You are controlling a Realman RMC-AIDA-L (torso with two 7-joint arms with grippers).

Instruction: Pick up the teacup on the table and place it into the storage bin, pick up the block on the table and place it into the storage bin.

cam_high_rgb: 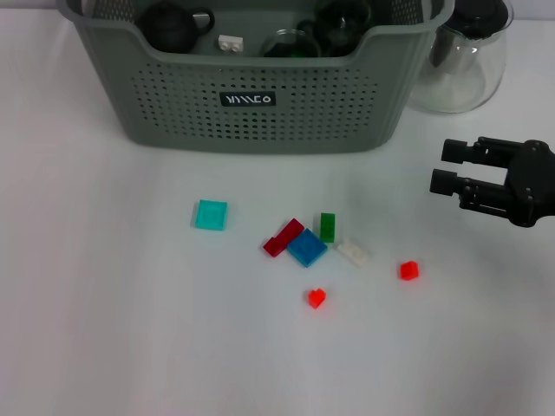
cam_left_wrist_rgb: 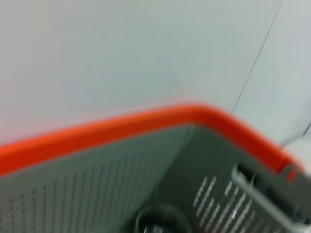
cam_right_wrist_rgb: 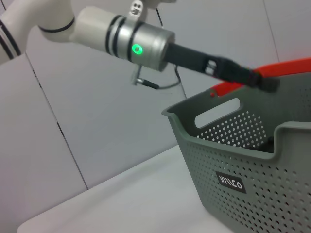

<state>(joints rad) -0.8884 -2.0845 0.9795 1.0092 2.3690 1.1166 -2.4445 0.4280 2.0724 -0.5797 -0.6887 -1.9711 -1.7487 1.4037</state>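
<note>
Right claw (cam_high_rgb: 444, 166) parted and empty, over the table (cam_high_rgb: 104, 329) beside the storage bin (cam_high_rgb: 260, 95)

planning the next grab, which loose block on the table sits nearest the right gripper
The small red block, the rightmost of the scatter, below the right gripper. The other red one lies farther left.

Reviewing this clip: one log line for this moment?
right claw: open, right of blocks | left claw: over storage bin | blocks: on table

Light: bright, even, from overhead
Shadows: faint, soft under the storage bin (cam_high_rgb: 260, 95) on the table (cam_high_rgb: 104, 303)
Blur: left wrist view smeared; other views sharp
</note>
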